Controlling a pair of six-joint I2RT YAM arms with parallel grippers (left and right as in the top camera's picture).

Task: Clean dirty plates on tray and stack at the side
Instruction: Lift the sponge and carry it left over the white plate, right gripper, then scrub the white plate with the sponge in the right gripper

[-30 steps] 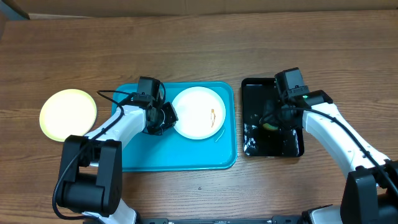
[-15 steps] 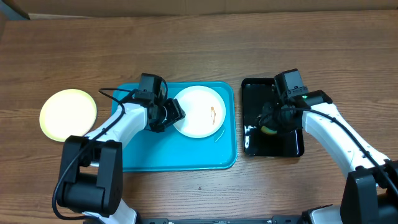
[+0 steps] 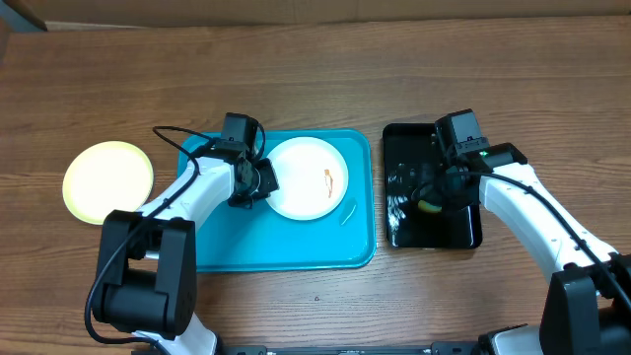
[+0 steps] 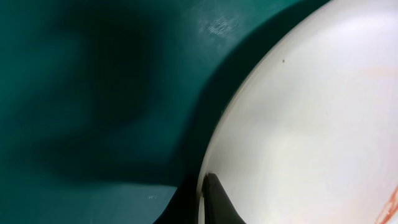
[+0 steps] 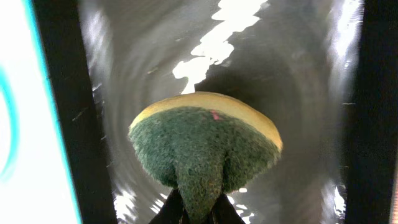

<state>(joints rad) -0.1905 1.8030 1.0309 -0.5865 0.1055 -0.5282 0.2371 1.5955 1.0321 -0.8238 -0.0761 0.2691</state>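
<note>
Brown wood-grain table (image 3: 315, 69) fills our overhead view, and the tray (image 3: 286, 251) lies on it a little left of the middle. We see the white plate (image 3: 308, 177) flat in the tray's far right part, with an orange smear (image 3: 329, 181) on its right half. The left claw (image 3: 258, 184) reaches in over the tray's far left part and is pinched narrow on this plate's left rim. In our left wrist view a dark fingertip (image 4: 212, 196) lies on the inner side of the rim, with more dark below its outer edge. The yellow plate (image 3: 108, 180) sits on bare wood left of the tray, apart from it. A black tray (image 3: 463, 232), glossy and wet, lies just right of the tray with a thin strip of wood between them. Above it the right claw (image 3: 437, 193) is clamped on the sponge (image 5: 205, 140), green scrub side towards the wrist camera and yellow beyond. We cannot tell whether the sponge touches the black tray.
</note>
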